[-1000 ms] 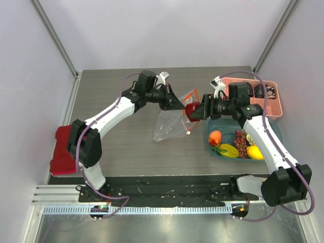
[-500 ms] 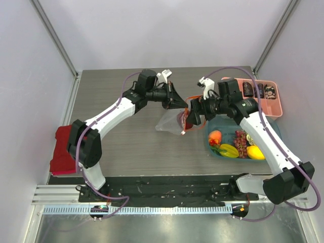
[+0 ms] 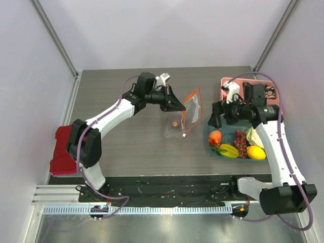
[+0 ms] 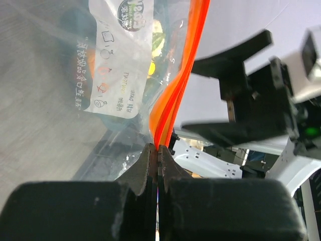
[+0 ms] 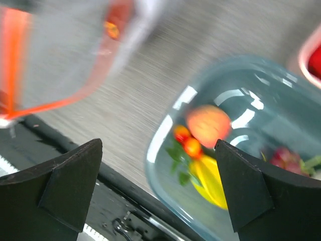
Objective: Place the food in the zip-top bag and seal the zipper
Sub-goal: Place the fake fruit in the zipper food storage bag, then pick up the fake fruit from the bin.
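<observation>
Orange zipper pinched, bag barely filled
My left gripper clamps the zip-top bag aloft — one piece inside; my right gripper gapes over the food in its bowl; sealing remains.

Left of bin, zip-top bag — tray behind

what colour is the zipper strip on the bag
Orange-red. It shows best in the left wrist view, where the zipper runs up from the left gripper.

One bag, one blue tub, one pink tray, one red cloth.
</observation>
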`<state>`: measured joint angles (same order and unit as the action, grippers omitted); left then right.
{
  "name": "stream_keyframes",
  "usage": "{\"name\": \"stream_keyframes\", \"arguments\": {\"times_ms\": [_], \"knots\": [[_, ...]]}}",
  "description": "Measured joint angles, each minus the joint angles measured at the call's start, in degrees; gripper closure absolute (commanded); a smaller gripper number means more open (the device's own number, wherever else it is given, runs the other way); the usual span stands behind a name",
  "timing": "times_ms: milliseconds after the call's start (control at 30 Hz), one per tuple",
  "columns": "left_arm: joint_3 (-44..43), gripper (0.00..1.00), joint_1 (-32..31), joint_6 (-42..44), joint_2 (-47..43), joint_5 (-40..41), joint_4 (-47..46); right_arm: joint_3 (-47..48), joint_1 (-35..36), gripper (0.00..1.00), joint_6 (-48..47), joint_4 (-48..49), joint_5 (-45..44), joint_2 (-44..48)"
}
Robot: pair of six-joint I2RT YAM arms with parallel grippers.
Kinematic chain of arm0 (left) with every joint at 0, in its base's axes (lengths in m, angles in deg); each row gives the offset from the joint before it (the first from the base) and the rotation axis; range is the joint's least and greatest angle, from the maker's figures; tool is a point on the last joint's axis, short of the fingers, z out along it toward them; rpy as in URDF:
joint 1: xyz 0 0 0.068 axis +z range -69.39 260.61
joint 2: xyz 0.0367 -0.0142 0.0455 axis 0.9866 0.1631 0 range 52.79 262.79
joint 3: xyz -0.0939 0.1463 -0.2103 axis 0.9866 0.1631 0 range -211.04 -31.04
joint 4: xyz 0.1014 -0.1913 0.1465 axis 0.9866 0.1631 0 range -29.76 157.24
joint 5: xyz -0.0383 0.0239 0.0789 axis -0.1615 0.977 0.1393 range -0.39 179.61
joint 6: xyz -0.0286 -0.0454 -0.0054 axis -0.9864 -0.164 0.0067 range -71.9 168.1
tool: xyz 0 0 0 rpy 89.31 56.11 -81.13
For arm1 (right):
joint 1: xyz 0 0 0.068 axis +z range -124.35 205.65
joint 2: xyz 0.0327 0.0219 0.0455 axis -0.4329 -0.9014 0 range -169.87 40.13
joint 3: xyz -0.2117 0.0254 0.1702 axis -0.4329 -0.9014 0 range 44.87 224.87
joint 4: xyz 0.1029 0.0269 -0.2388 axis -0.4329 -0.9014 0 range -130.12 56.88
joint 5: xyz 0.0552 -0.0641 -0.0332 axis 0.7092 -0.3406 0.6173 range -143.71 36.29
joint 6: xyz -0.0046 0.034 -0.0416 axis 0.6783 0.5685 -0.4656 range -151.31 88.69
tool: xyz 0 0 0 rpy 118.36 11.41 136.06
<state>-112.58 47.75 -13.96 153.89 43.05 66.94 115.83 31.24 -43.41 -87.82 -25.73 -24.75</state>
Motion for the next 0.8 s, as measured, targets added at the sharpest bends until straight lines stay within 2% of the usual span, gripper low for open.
{"name": "stream_keyframes", "arguments": {"times_ms": [100, 167, 500, 800], "knots": [[0.3, 1.0, 0.0, 0.6, 0.0, 0.0, 0.2, -3.3, -6.7, 0.02, -2.5, -1.4, -0.2, -0.5], [0.5, 1.0, 0.0, 1.0, 0.0, 0.0, 0.5, -5.2, -8.3, 0.06, -3.8, -1.9, -0.8, -1.2], [1.5, 1.0, 0.4, 2.5, -0.3, 0.0, 1.6, -9.4, -9.2, 0.09, -14.4, -5.6, -5.8, -8.9], [2.0, 1.0, 0.4, 3.0, -0.8, 0.0, 2.0, -11.2, -9.2, 0.09, -8.5, 1.4, -5.8, -15.2]]}}
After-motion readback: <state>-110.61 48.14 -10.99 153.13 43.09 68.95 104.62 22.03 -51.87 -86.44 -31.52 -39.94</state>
